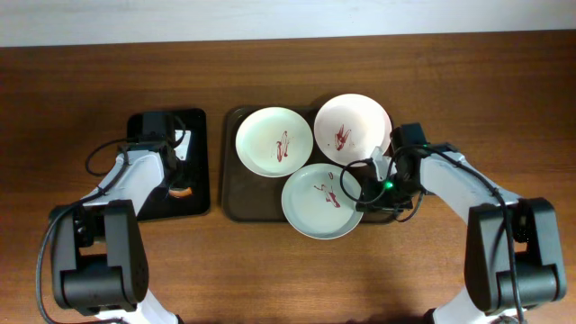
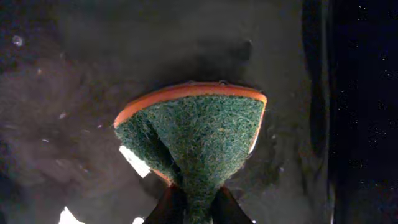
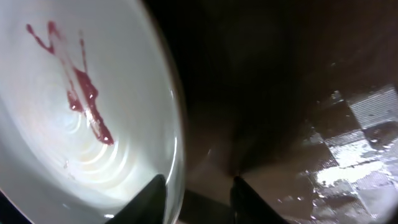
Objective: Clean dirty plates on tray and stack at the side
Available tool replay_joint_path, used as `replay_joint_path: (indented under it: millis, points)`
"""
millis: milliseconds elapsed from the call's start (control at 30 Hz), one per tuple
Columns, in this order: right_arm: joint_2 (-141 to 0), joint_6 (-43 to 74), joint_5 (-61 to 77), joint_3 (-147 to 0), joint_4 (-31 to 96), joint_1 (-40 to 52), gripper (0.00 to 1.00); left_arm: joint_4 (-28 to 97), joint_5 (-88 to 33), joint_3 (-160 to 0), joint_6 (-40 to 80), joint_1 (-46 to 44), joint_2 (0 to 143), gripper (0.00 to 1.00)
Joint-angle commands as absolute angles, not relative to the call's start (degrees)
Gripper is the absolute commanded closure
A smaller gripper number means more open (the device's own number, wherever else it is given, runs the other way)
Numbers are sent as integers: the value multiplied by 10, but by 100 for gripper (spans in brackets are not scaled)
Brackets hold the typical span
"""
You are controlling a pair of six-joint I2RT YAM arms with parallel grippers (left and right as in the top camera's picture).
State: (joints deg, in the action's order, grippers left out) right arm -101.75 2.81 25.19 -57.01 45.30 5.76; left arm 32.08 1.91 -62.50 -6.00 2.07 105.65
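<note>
Three dirty plates on tray. Right gripper, unclenched, straddles the tray-front plate rim; left gripper grasps sponge. Next, I reckon: clamp, lift.

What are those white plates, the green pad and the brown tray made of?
Plates: glazed ceramic or melamine, judging by glossy white sheen. Pad: fibrous green scouring layer on orange foam, likely a kitchen sponge. Tray: smooth dark-brown plastic, perhaps lacquered wood.

white plates: three
red-smeared among them: three
brown tray: one
black tray: one
sponge: one
robot arms: two
</note>
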Motion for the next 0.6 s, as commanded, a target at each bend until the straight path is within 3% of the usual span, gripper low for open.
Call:
replay_joint_path:
  millis: [0, 100, 567]
  points:
    - [-1021, 24, 266, -580, 447, 57, 81, 322, 8, -633, -57, 23, 1039, 86]
    - [-1021, 24, 266, -580, 446, 57, 96, 322, 8, -633, -57, 23, 1039, 85]
    - [-1021, 25, 269, -580, 441, 57, 96, 317, 9, -633, -57, 23, 1039, 74]
